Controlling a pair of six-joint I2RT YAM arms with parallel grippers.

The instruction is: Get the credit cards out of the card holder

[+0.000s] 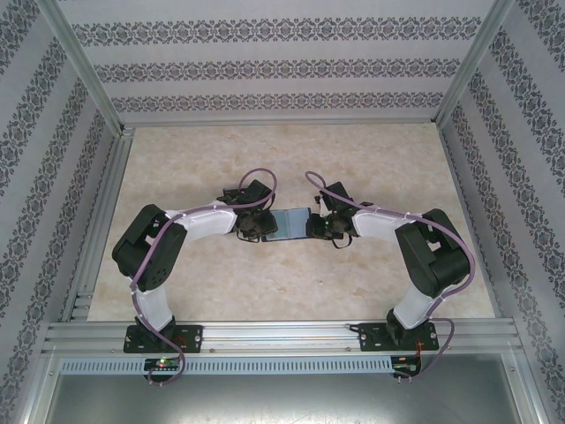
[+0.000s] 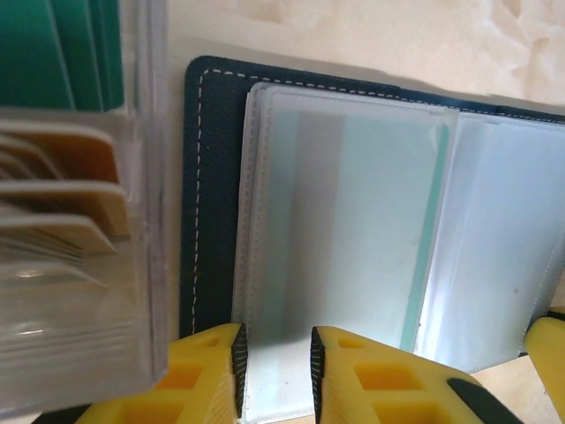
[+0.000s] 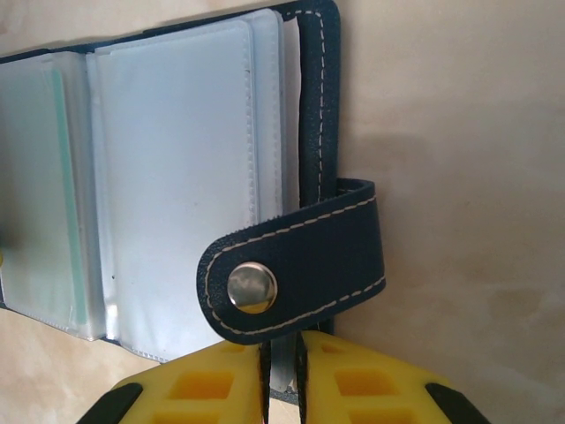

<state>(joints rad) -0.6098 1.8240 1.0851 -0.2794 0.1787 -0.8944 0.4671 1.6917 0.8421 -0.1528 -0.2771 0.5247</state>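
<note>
Card holder (image 1: 290, 224) between inward-bent arms (image 1: 205, 221); right claw (image 3: 282, 375) pinches its edge; left claw (image 2: 275, 375) grip unclear.

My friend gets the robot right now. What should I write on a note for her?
Left gripper: partly open, jaws on either side of a clear sleeve at its near edge.
Right gripper: shut on the card holder, just below its closure tab.
Done: the holder lies open on the table.
A teal card sits in the sleeve. More credit cards, teal and tan, show behind clear plastic. I can't tell if they're in or out.
Left: pull the cards out.
</note>
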